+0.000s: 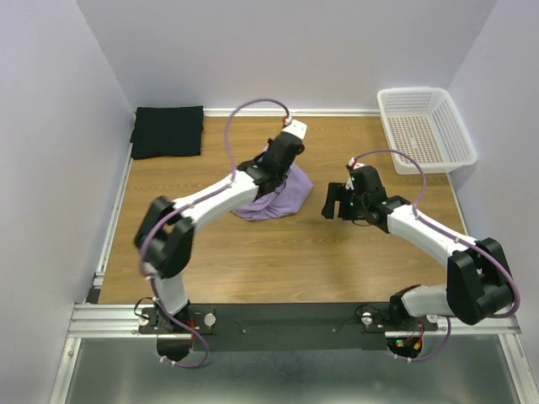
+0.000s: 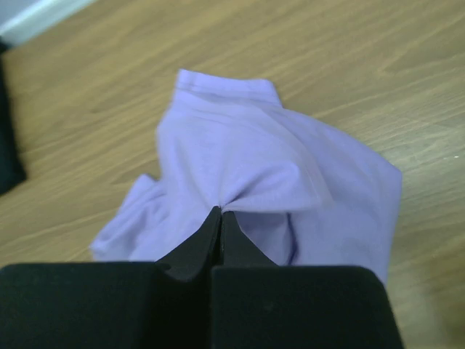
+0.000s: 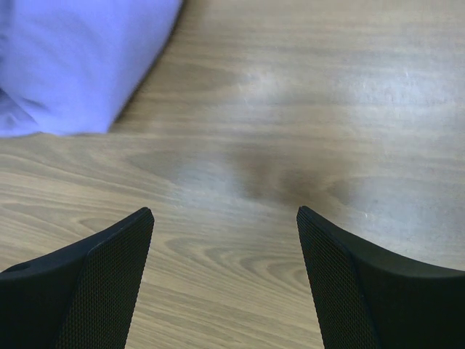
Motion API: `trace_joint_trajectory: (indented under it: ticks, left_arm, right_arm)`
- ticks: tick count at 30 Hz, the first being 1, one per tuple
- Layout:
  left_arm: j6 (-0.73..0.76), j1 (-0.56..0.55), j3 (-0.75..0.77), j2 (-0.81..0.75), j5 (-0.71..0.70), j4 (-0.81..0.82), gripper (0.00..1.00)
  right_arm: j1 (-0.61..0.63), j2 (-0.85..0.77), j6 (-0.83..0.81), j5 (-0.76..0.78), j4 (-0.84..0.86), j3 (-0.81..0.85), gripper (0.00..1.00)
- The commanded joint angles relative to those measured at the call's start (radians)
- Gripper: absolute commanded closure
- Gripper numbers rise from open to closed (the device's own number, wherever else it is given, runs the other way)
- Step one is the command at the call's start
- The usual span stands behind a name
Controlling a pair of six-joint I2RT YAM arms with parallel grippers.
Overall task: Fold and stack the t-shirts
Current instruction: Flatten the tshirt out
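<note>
Left claw (image 2: 220, 218) pinches the purple shirt (image 2: 240, 160), right claw (image 3: 224, 212) gapes empty nearby: lift slowly so the cloth hangs flat.

White arms (image 1: 210, 198), purple cables (image 1: 257, 102), black tools (image 2: 221, 215) (image 3: 225, 214)

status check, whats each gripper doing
Left gripper shut on lavender shirt. Right gripper open, empty. Black shirt folded, far left corner. Basket far right, no obstruction.

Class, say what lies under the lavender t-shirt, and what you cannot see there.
The lavender t-shirt rests bunched on the wooden table, its cloth pinched by the shut left gripper. The table directly beneath is covered by the cloth, so anything there is hidden.
</note>
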Motion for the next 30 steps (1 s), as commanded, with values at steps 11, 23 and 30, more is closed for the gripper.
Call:
trace_joint_trajectory:
  ticks: [11, 23, 30]
  left_arm:
    - [-0.146, 0.006, -0.34, -0.814, -0.224, -0.153, 1.0]
    - [-0.372, 0.032, -0.555, -1.182, -0.187, -0.209, 1.0]
    - [-0.464, 0.034, -0.616, -1.343, -0.147, -0.291, 1.0]
  right_arm:
    - [-0.003, 0.23, -0.042, -0.183, 0.095, 0.253, 0.13]
    - [0.002, 0.492, -0.014, -0.35, 0.189, 0.406, 0.13]
    - [0.026, 0.594, -0.068, -0.504, 0.223, 0.466, 0.13]
